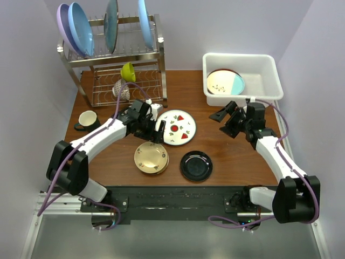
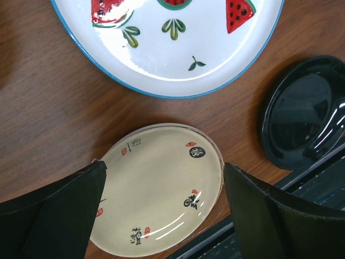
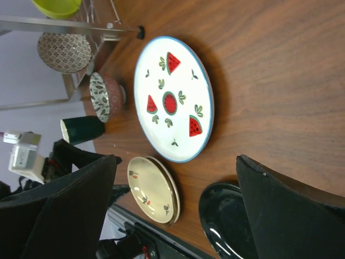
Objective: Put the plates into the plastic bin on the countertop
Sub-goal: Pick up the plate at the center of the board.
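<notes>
On the countertop (image 1: 232, 154) lie a white plate with red watermelon slices (image 1: 178, 127), a short stack of cream-tan plates (image 1: 151, 157) and a glossy black plate (image 1: 195, 165). The white plastic bin (image 1: 264, 81) stands at the back right with a cream-and-teal plate (image 1: 225, 82) inside. My left gripper (image 1: 158, 129) hovers open at the watermelon plate's left edge. In the left wrist view its jaws (image 2: 164, 210) stand wide over the cream-tan plate (image 2: 161, 189). My right gripper (image 1: 223, 123) is open and empty in front of the bin, and the right wrist view looks past it at the black plate (image 3: 226, 221).
A two-tier steel wire rack (image 1: 153, 54) at the back left holds large blue and lilac plates (image 1: 81, 27), a lime-green bowl (image 1: 128, 71) and a patterned cup (image 1: 121, 89). A dark green mug (image 1: 86, 120) sits by the left edge. The black base rail (image 1: 172, 197) runs along the front.
</notes>
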`<action>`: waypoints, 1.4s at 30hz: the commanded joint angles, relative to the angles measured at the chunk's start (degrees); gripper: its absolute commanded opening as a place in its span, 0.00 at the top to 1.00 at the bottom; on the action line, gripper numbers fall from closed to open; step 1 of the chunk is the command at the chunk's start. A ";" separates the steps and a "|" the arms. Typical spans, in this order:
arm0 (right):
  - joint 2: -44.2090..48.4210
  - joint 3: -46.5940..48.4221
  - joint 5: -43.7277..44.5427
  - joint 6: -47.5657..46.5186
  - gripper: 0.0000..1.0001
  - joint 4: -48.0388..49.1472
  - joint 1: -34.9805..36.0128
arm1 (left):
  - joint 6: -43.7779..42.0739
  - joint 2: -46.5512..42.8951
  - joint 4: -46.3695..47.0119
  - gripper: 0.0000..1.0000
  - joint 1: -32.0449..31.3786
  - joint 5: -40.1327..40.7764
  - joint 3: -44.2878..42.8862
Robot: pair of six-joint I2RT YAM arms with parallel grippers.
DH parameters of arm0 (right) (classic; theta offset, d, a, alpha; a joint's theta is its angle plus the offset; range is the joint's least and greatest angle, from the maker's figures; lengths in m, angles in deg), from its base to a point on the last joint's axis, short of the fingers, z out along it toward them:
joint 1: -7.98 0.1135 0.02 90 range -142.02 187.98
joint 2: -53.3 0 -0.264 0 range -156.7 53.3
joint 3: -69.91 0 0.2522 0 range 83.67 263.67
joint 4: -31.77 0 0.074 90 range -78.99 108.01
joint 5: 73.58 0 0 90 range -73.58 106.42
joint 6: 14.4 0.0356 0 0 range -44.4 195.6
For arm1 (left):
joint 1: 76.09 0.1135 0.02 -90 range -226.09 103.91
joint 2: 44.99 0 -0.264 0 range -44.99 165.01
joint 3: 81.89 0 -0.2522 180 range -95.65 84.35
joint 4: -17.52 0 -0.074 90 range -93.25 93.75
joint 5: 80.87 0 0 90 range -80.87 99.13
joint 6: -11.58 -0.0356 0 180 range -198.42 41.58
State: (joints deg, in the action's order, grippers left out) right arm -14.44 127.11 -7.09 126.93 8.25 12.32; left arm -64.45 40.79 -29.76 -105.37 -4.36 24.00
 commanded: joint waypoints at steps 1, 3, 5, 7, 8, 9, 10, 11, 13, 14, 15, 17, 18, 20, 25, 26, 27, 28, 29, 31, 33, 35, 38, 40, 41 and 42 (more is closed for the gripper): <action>1.21 -2.74 2.76 2.54 0.06 5.54 1.90 | 1.75 1.50 2.66 0.05 0.88 -1.97 -4.15; 0.34 -3.27 4.25 2.98 0.08 6.42 3.30 | 2.54 2.11 3.37 0.05 1.41 -3.02 -4.68; -0.63 -4.15 5.39 3.42 0.08 7.73 5.05 | 2.89 2.72 3.55 0.05 1.68 -3.11 -5.38; -2.20 -4.50 6.36 4.04 0.09 8.52 6.46 | 2.90 3.87 3.37 0.05 2.12 -2.94 -6.61; -2.82 -4.68 6.80 4.13 0.09 9.49 7.78 | 2.81 4.13 3.37 0.05 2.21 -2.94 -6.96; -3.61 -4.77 7.50 4.65 0.09 9.50 8.40 | 2.81 5.00 3.37 0.05 2.38 -2.50 -7.75; -4.93 -4.94 7.95 4.83 0.09 10.80 8.93 | 2.72 5.36 3.11 0.05 2.47 -2.06 -8.19; -5.72 -5.03 8.30 5.18 0.09 11.86 10.06 | 2.81 5.89 3.11 0.05 2.64 -1.97 -8.46; -7.22 -5.03 9.44 5.62 0.10 13.01 11.12 | 2.98 7.38 2.84 0.05 3.09 -1.97 -9.77; -8.88 -5.03 9.62 5.62 0.10 13.53 11.91 | 2.99 7.91 2.93 0.05 3.17 -1.89 -10.21; -9.68 -4.86 9.97 5.80 0.10 13.89 12.27 | 3.07 8.96 2.93 0.05 3.26 -1.45 -11.00; -11.96 -4.77 10.76 5.97 0.11 14.94 13.23 | 3.16 10.28 3.02 0.05 3.35 -1.09 -11.97; -12.67 -4.68 10.94 6.06 0.11 15.21 13.50 | 3.25 11.59 3.11 0.05 3.52 -0.83 -12.85; -14.42 -4.42 11.99 6.50 0.13 15.56 14.11 | 3.25 13.09 3.20 0.05 3.70 -0.65 -13.91; -17.24 -3.98 12.96 7.12 0.16 16.70 15.26 | 2.99 17.66 3.81 0.06 4.40 0.22 -17.42; -17.77 -3.89 12.96 7.20 0.17 17.22 15.52 | 2.81 19.06 3.64 0.06 4.67 0.40 -18.64; -18.64 -3.89 13.05 7.38 0.18 17.58 15.61 | 2.72 19.60 3.37 0.06 5.10 0.57 -19.18; -18.91 -3.80 13.14 7.55 0.19 17.76 15.79 | 2.72 20.21 3.46 0.06 5.37 0.66 -19.62; -19.26 -3.80 13.14 7.82 0.19 18.45 15.96 | 2.63 20.57 3.55 0.06 5.55 0.75 -20.32; -20.49 -3.80 13.14 8.08 0.20 19.42 16.23 | 2.11 22.06 3.55 0.06 6.07 1.10 -21.02; -21.28 -3.80 13.05 8.52 0.20 20.04 16.31 | 1.67 23.55 3.02 0.06 6.34 2.24 -22.26; -22.25 -3.80 13.31 8.87 0.20 20.92 16.49 | 1.32 24.96 3.02 0.06 6.34 2.16 -22.96; -23.57 -3.80 13.40 9.14 0.20 22.15 16.67 | 1.23 26.80 3.28 0.07 6.51 1.20 -23.40; -24.53 -3.80 13.31 9.40 0.20 22.94 16.75 | 1.32 27.60 3.98 0.07 6.51 0.58 -23.23; -24.80 -3.89 13.31 9.84 0.21 23.55 16.93 | 1.40 28.04 4.42 0.07 6.51 -0.12 -22.79; -25.06 -4.15 13.31 10.10 0.21 23.91 16.93 | 1.40 28.21 5.21 0.07 6.51 -0.47 -22.61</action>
State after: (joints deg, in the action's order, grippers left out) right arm -37.94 122.55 4.93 135.82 28.95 28.71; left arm -62.57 67.81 -26.99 -99.18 -3.14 2.64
